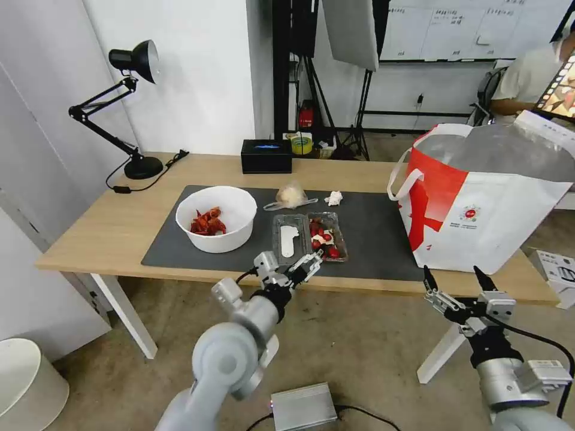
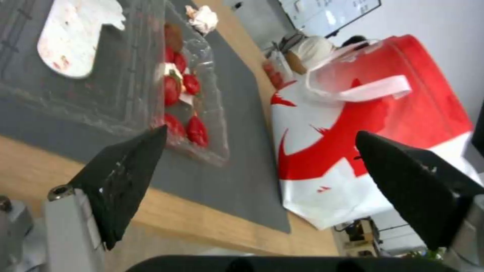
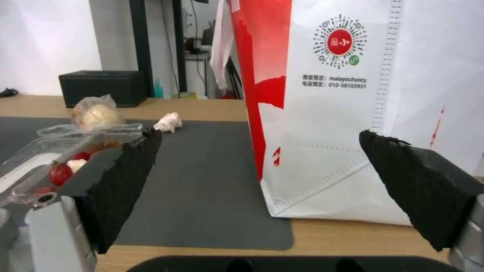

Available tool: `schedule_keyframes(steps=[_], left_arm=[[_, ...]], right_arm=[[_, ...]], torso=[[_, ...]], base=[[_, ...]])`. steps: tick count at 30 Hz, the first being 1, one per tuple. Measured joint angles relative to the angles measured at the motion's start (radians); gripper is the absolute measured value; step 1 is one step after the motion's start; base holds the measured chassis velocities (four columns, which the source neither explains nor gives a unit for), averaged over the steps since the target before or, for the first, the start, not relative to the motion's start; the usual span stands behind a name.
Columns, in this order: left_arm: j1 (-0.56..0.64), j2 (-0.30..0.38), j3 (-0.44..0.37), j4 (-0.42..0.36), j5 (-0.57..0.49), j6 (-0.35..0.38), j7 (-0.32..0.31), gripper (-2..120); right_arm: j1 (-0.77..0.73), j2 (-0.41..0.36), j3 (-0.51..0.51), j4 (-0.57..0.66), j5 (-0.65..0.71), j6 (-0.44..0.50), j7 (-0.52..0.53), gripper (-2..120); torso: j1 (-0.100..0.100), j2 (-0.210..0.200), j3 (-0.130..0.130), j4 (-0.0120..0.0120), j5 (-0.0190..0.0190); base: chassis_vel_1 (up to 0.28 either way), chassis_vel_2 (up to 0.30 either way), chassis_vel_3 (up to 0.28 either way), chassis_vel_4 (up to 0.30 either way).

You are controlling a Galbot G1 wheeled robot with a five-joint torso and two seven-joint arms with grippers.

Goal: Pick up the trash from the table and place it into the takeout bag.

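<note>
Beyond the left gripper's (image 1: 309,264) spread fingers lies the clamshell box (image 1: 309,236).

A black desk lamp (image 1: 129,108) is standing at ten o'clock, a black rectangular box (image 1: 266,156) is sitting at twelve, and a white bin (image 1: 27,383) is resting at seven.

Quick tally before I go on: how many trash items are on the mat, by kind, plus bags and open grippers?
Clamshell box: 1
Tissue: 1
Clear bag with lump: 1
White bowl: 1
Takeout bag: 1
Open grippers: 2, left gripper and right gripper
Total: 7
</note>
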Motion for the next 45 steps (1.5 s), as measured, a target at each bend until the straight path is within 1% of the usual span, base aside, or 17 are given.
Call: schedule_keyframes(steps=[1,4,5,6,7,8,10,11,12,15,19,24,32,34,35,37,45], left_arm=[[-0.025,0.003,-0.012,0.022,-0.016,0.007,-0.002,100],[-0.069,0.020,-0.030,0.057,-0.041,0.016,-0.001,100],[-0.083,0.032,-0.035,0.069,-0.048,0.018,0.007,100],[-0.101,0.056,-0.037,0.087,-0.055,0.020,0.027,100],[-0.101,0.056,-0.037,0.087,-0.055,0.020,0.027,100],[-0.112,0.083,-0.037,0.100,-0.059,0.022,0.052,100],[-0.124,0.134,-0.025,0.119,-0.066,0.024,0.095,100],[-0.126,0.155,-0.017,0.123,-0.069,0.024,0.108,100],[-0.126,0.155,-0.017,0.123,-0.069,0.024,0.108,100],[-0.128,0.221,0.020,0.116,-0.079,0.024,0.152,100],[-0.146,0.254,0.060,0.116,-0.090,0.023,0.172,100],[-0.152,0.248,0.069,0.123,-0.113,0.029,0.165,100],[-0.117,0.212,0.043,0.095,-0.167,0.055,0.118,100],[-0.114,0.202,0.041,0.091,-0.180,0.063,0.103,100],[-0.112,0.191,0.042,0.091,-0.194,0.072,0.086,100],[-0.112,0.181,0.049,0.102,-0.201,0.079,0.072,100],[-0.135,0.160,0.055,0.157,-0.201,0.079,0.062,100]], right_arm=[[0.000,0.001,0.001,-0.001,0.000,0.000,0.000,99],[0.000,0.002,0.001,-0.004,0.000,0.000,0.001,99],[0.000,0.001,0.001,-0.006,0.000,0.000,0.001,99],[0.000,0.001,0.001,-0.008,0.000,0.000,0.001,98],[0.000,0.001,0.001,-0.008,0.000,0.000,0.001,98],[0.000,0.001,0.000,-0.009,0.000,0.000,0.001,98],[0.000,-0.001,0.000,-0.011,0.000,0.000,0.002,98],[0.000,-0.001,0.000,-0.012,0.000,0.000,0.002,98],[0.000,-0.001,0.000,-0.012,0.000,0.000,0.002,98],[-0.001,-0.002,0.000,-0.016,0.000,-0.002,0.003,98],[-0.002,-0.006,0.001,-0.019,0.000,-0.003,0.004,97],[-0.001,-0.010,0.002,-0.023,0.001,-0.004,0.006,97],[0.000,-0.009,0.002,-0.030,0.002,-0.004,0.009,97],[0.001,-0.008,0.001,-0.032,0.002,-0.004,0.010,97],[0.004,-0.007,0.000,-0.033,0.002,-0.004,0.011,97],[0.005,-0.006,-0.001,-0.034,0.002,-0.003,0.012,97],[0.006,-0.010,0.000,-0.041,0.004,-0.002,0.013,97]], torso=[[0.000,0.000,0.000,0.0000,-0.0001],[0.000,0.000,0.000,0.0000,-0.0001],[0.000,0.000,0.000,0.0000,-0.0002],[0.000,0.000,0.000,0.0000,-0.0002],[0.000,0.000,0.000,0.0000,-0.0002],[0.000,0.000,0.000,0.0000,-0.0002],[0.000,0.000,0.000,0.0001,-0.0002],[0.000,0.000,0.000,0.0001,-0.0003],[0.000,0.000,0.000,0.0001,-0.0003],[0.000,0.000,0.000,0.0001,-0.0003],[0.000,0.000,0.000,0.0000,-0.0003],[0.000,0.000,0.000,0.0000,0.0000],[0.000,0.000,0.000,0.0001,0.0000],[0.000,0.000,0.000,0.0000,0.0000],[0.000,0.000,0.000,0.0000,0.0000],[0.000,0.000,0.000,0.0001,0.0000],[0.000,0.000,0.000,0.0000,0.0000]], base=[[0.000,0.000,0.000,0.000],[0.000,0.000,0.000,0.000],[0.000,0.000,0.000,0.000],[0.000,0.000,0.000,0.000],[0.000,0.000,0.000,0.000],[0.000,0.000,0.000,0.000],[0.000,0.000,0.000,0.000],[0.000,0.000,0.000,0.000],[0.000,0.000,0.000,0.000],[0.000,0.000,0.000,0.000],[0.000,0.000,0.000,0.000],[0.000,0.000,0.000,0.000],[0.000,0.000,0.000,0.000],[0.000,0.000,0.000,0.000],[0.000,0.000,0.000,0.000],[0.000,0.000,0.000,0.000],[0.000,0.000,0.000,0.000]])
